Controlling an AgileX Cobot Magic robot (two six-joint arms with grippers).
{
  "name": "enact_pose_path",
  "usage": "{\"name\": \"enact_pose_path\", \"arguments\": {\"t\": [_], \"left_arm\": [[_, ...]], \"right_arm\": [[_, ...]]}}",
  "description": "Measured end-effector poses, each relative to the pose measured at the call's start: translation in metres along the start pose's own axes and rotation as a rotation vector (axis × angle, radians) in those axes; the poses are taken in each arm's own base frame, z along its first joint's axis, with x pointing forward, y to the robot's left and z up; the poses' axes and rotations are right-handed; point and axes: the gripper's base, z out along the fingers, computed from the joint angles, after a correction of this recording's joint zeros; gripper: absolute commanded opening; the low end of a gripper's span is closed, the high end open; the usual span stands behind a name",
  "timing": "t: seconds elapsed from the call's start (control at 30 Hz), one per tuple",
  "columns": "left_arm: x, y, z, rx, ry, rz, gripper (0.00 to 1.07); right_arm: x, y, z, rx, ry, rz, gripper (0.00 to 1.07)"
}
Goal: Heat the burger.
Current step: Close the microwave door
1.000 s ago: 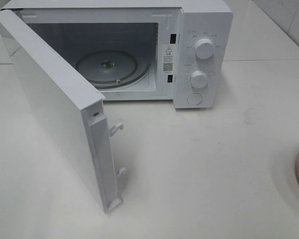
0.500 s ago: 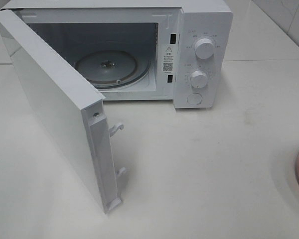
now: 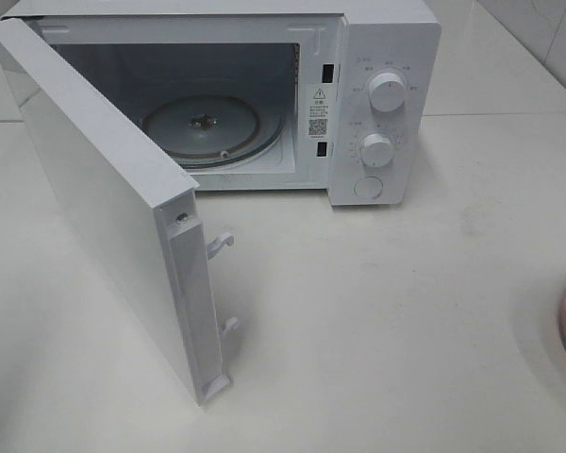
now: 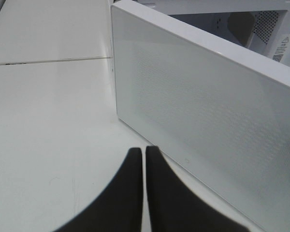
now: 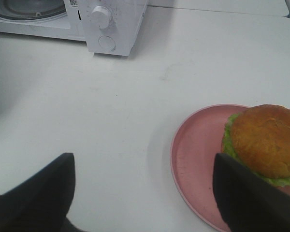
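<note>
You have the microwave (image 3: pixel 264 94) at the far side of the table (image 3: pixel 406 311), its door (image 3: pixel 104 208) swung out toward the near left and the turntable (image 3: pixel 203 127) lying inside the cavity. At the right edge sits the plate (image 5: pixel 198 150), with the burger (image 5: pixel 266 142) on it.

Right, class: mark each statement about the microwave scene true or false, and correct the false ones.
1. The microwave door stands open. True.
2. The burger lies on the glass turntable. False: it sits on the pink plate; the turntable is bare.
3. The left pincer is shut and holds nothing. True.
4. The right pincer grips the burger. False: its jaws are wide apart, clear of the burger.
5. The microwave has two round knobs. True.
</note>
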Motion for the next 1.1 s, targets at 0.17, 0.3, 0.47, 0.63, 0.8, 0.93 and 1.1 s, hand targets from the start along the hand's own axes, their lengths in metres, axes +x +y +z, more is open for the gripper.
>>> {"name": "enact_pose_path", "arguments": {"t": [0.17,0.3,0.47,0.63,0.8,0.93,1.1], "left_arm": [[-0.008,0.008,0.029,-0.036,0.009,-0.009,0.0],[0.004,0.019,0.061,-0.097,-0.023,-0.002,0.0],[0.032,0.03,0.085,-0.171,-0.057,0.001,0.0],[0.042,0.036,0.096,-0.218,-0.105,-0.004,0.0],[0.041,0.043,0.114,-0.26,-0.163,-0.013,0.0],[0.045,0.044,0.13,-0.239,-0.155,0.004,0.0],[0.052,0.038,0.151,-0.134,-0.169,0.033,0.0]], "right_arm": [[0.0,0.0,0.0,0.0,0.0,0.0,0.75],[0.0,0.0,0.0,0.0,0.0,0.0,0.75],[0.0,0.0,0.0,0.0,0.0,0.0,0.75],[0.0,0.0,0.0,0.0,0.0,0.0,0.75],[0.0,0.0,0.0,0.0,0.0,0.0,0.75],[0.0,0.0,0.0,0.0,0.0,0.0,0.75],[0.0,0.0,0.0,0.0,0.0,0.0,0.75]]}}
